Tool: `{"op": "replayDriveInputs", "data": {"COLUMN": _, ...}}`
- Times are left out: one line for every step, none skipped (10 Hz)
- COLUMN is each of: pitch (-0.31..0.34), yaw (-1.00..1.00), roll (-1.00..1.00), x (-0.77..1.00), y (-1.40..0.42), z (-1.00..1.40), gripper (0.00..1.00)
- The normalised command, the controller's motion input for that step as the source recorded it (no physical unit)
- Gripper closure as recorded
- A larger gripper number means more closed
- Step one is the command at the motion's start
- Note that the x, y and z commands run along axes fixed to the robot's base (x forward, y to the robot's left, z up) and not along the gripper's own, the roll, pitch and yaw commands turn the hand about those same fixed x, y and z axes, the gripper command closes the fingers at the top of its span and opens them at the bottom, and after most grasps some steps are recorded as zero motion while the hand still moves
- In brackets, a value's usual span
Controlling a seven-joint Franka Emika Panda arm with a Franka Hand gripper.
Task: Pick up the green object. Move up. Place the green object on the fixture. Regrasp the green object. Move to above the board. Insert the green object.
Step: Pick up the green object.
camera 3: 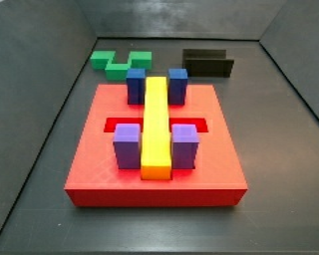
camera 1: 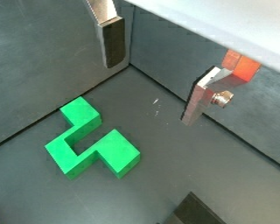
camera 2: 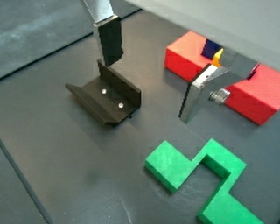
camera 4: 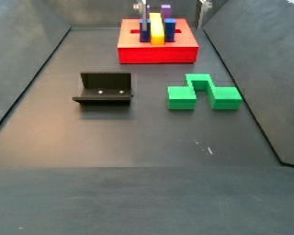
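The green object [camera 1: 90, 140] lies flat on the dark floor and also shows in the other wrist view [camera 2: 206, 175] and in both side views [camera 3: 120, 63] [camera 4: 201, 94]. My gripper [camera 1: 154, 79] hangs open and empty high above the floor, and the green object lies off to one side of it, not between the fingers. In a wrist view my gripper [camera 2: 154, 74] is over bare floor between the fixture [camera 2: 105, 96] and the red board [camera 2: 241, 87]. The fixture [camera 4: 104, 89] stands beside the green object. The board [camera 3: 89, 149] carries the yellow bar and the blue and purple blocks.
Dark walls [camera 3: 175, 20] enclose the floor on all sides. A silver fingertip [camera 4: 201, 7] just shows at the top edge of a side view, over the board's end of the floor.
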Motion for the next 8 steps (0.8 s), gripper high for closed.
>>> {"op": "replayDriveInputs", "data": {"pitch": 0.0, "yaw": 0.0, "roll": 0.0, "x": 0.0, "y": 0.0, "z": -0.03, "gripper": 0.0}}
{"op": "replayDriveInputs", "data": {"pitch": -0.031, "yaw": 0.0, "roll": 0.07, "x": 0.0, "y": -0.17, "z": -0.27, "gripper": 0.0}}
{"op": "replayDriveInputs", "data": {"pitch": -0.1, "yaw": 0.05, "roll": 0.12, "x": -0.06, "y": -0.51, "z": -0.4, "gripper": 0.0}}
{"op": "replayDriveInputs", "data": {"pitch": -0.107, "yaw": 0.18, "roll": 0.18, "x": -0.06, "y": -0.78, "z": -0.39, "gripper": 0.0}}
{"op": "replayDriveInputs", "data": {"pitch": -0.101, "yaw": 0.19, "roll": 0.19, "x": -0.09, "y": -0.77, "z": -0.38, "gripper": 0.0}}
{"op": "replayDriveInputs", "data": {"pitch": -0.117, "yaw": 0.13, "roll": 0.2, "x": -0.28, "y": -0.63, "z": -0.49, "gripper": 0.0}}
{"op": "replayDriveInputs", "data": {"pitch": -0.129, "yaw": 0.07, "roll": 0.18, "x": -0.47, "y": -0.45, "z": -0.54, "gripper": 0.0}}
{"op": "replayDriveInputs", "data": {"pitch": -0.124, "yaw": 0.05, "roll": 0.15, "x": -0.53, "y": -0.27, "z": -0.5, "gripper": 0.0}}
